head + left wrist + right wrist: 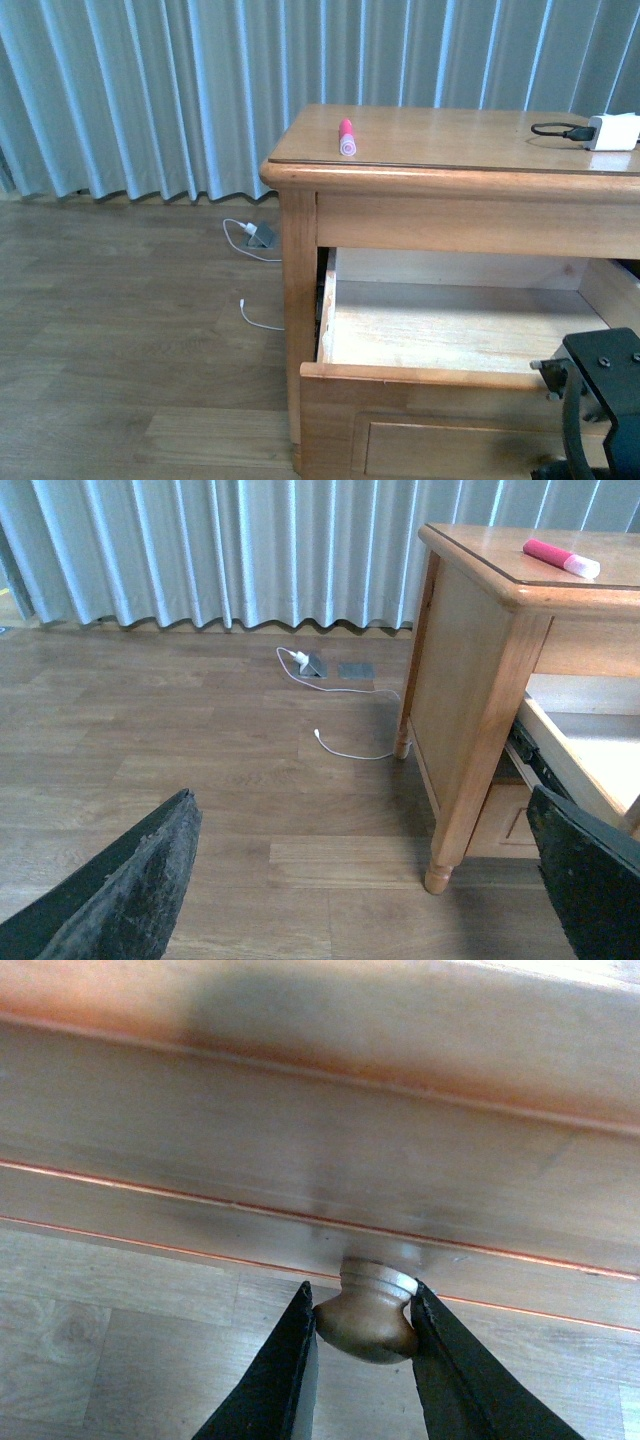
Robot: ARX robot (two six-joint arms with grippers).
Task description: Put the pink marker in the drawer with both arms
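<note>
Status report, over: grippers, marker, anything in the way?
Left gripper open, empty. Right gripper shut on knob, drawer open. Marker on dresser top, untouched. Nothing seen in the way.

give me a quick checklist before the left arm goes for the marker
1. Drawer pulled out: ok, the inside shows bare wood.
2. Right gripper on the knob: ok, fingers closed on both sides of it.
3. Left gripper free: ok, open, nothing between the fingers, over the floor beside the dresser.
4. Pink marker clear to grasp: ok, lying alone on the dresser top.
5. Charger out of the way: ok, at the far end of the top.
6. Marker safe from rolling: cannot tell.
</note>
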